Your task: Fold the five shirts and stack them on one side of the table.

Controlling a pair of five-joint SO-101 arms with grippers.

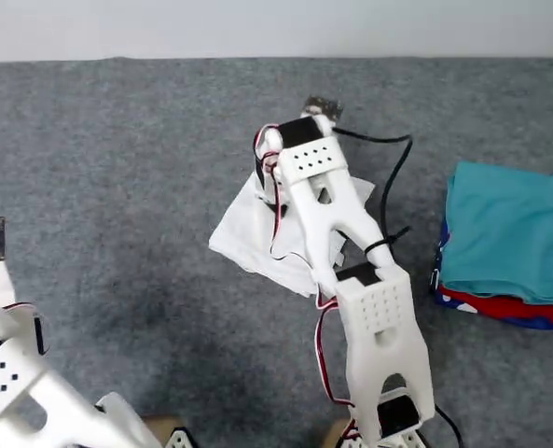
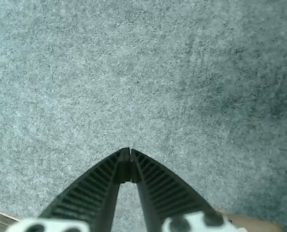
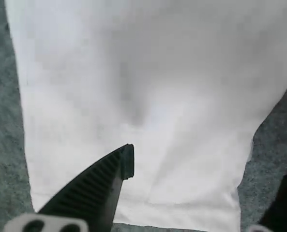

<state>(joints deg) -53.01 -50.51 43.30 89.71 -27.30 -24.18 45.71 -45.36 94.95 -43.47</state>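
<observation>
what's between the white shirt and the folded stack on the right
In the high view, bare grey mat separates the white shirt and the folded stack, crossed by a black cable.

No lettering, label, number or sign was legible on the worktop [image 1: 117, 140] or the shirts [image 1: 509, 233].

A loose shirt [image 1: 243, 238] is spread at the middle of the counter [image 1: 117, 168], under the right tool [image 3: 208, 164]. A stack of folded shirts [image 1: 509, 243] is set well apart, at the right edge.
</observation>
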